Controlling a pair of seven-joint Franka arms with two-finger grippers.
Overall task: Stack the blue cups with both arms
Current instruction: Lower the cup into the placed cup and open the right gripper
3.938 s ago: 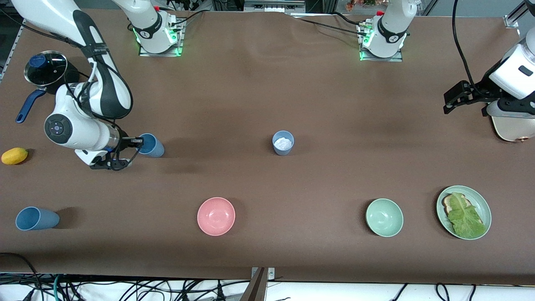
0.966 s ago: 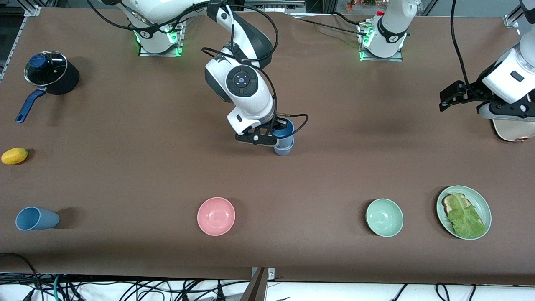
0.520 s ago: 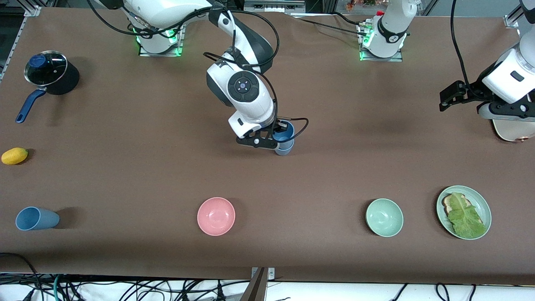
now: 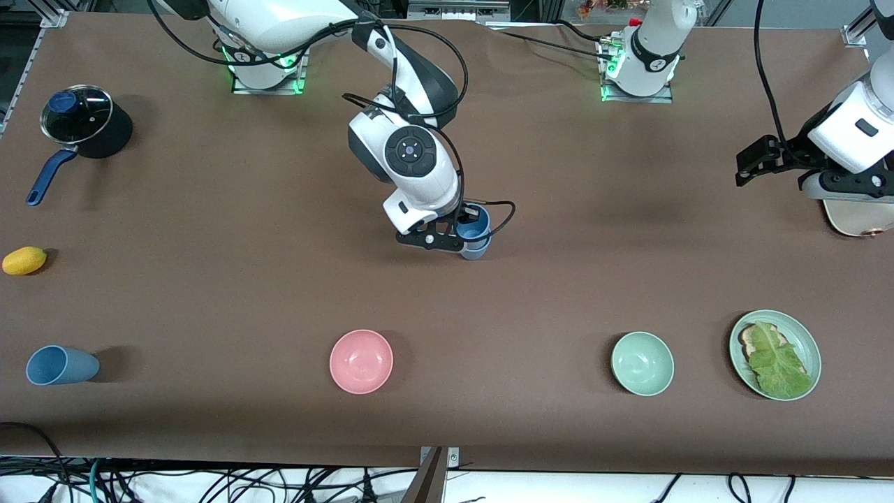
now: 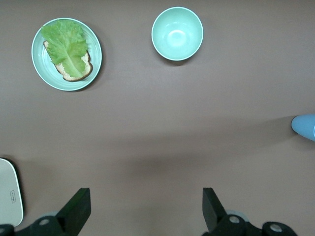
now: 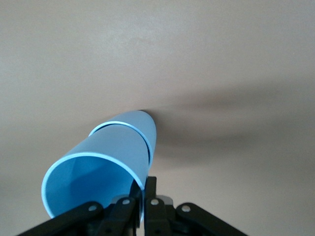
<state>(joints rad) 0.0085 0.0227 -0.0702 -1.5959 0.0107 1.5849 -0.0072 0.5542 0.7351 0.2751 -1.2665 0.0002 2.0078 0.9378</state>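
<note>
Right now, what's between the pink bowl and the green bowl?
Nothing: in the front view only bare table lies between the pink bowl and the green bowl.

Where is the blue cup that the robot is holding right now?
In the front view, the brighter blue cup sits partly inside the paler blue cup mid-table, gripped at its rim by the right pincer, farther from the camera than the pink bowl.

The table (image 4: 559,293) is plain brown. The two arms are glossy white with black bands. At the middle, a brighter blue cup (image 4: 474,222) sits in a paler grey-blue cup (image 4: 475,250). A third blue cup (image 4: 59,365) lies alone. One bowl (image 4: 361,361) is pink, the other bowl (image 4: 642,363) mint-green. The plate (image 4: 809,346) is pale green with a green leaf (image 4: 777,363) on it. The small fruit (image 4: 24,260) is yellow. The black pot (image 4: 87,126) has a blue handle.
</note>
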